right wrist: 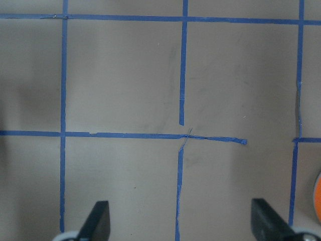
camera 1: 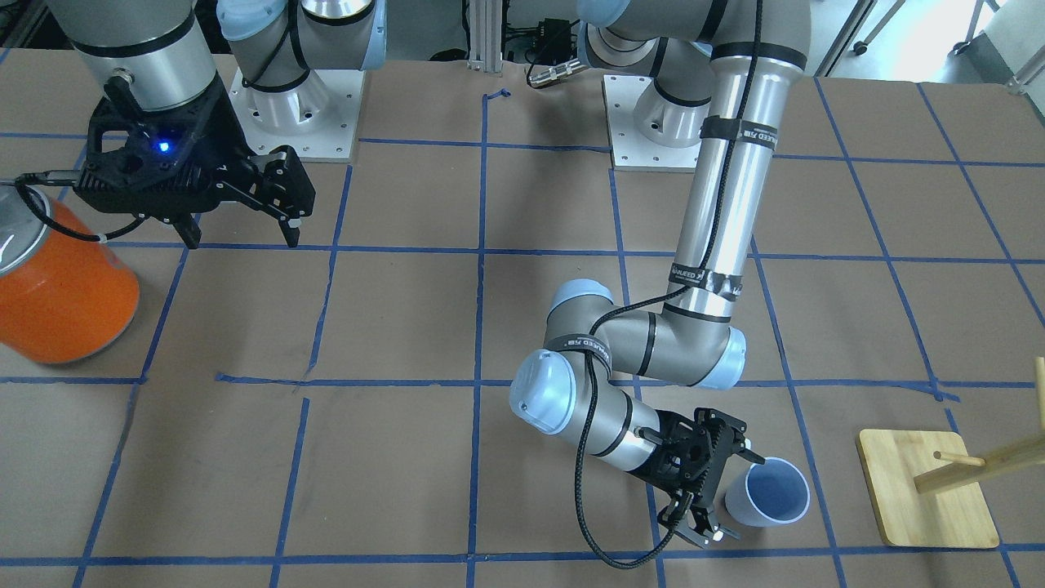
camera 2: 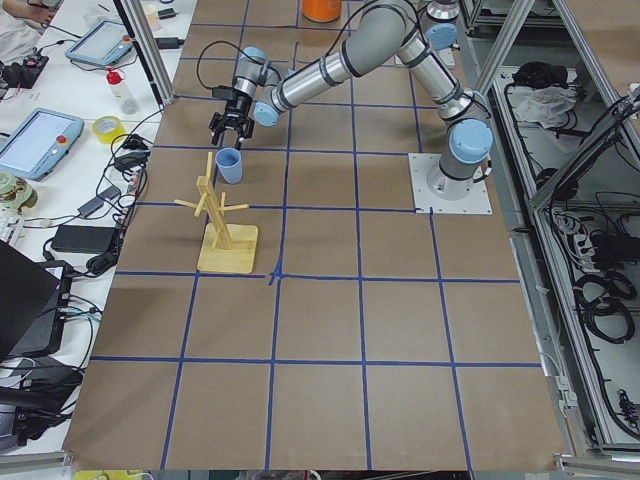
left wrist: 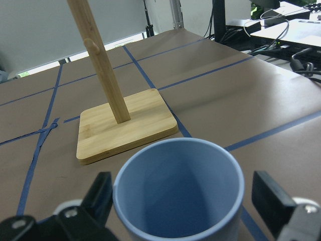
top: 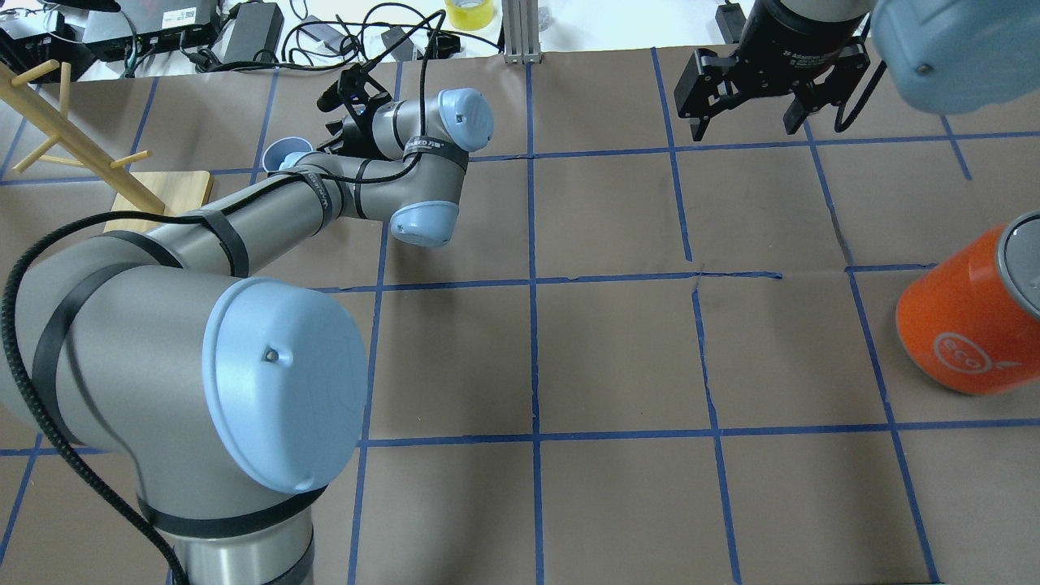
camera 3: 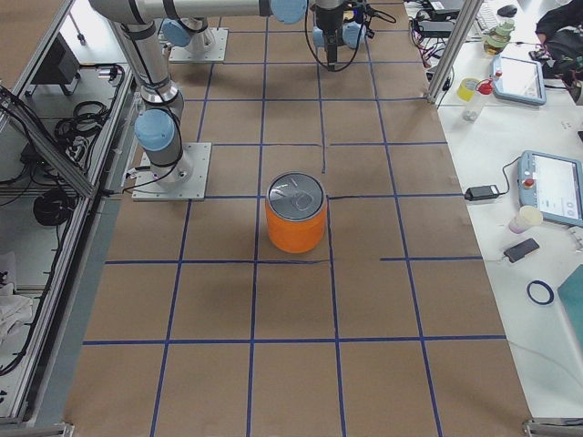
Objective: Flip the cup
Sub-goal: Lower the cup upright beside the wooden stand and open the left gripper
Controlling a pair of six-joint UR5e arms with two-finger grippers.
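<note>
The cup (camera 1: 767,492) stands upright, mouth up, on the table at the robot's left, far from its base; it is near the wooden stand (camera 1: 927,490) but apart from it. The left gripper (camera 1: 737,496) lies low beside the cup, jaws spread wide, its fingers (left wrist: 100,196) beside and just above the cup, not around its wall; the right gripper (camera 1: 242,237) hangs wide and empty near the orange can (camera 1: 61,286). The cup looks light, thin and smooth, so it may flex or slip; a gentle hold across mid-wall seems best. The left wrist view shows the blue inside and the open fingers; the overhead view hides all but the rim behind the arm.
</note>
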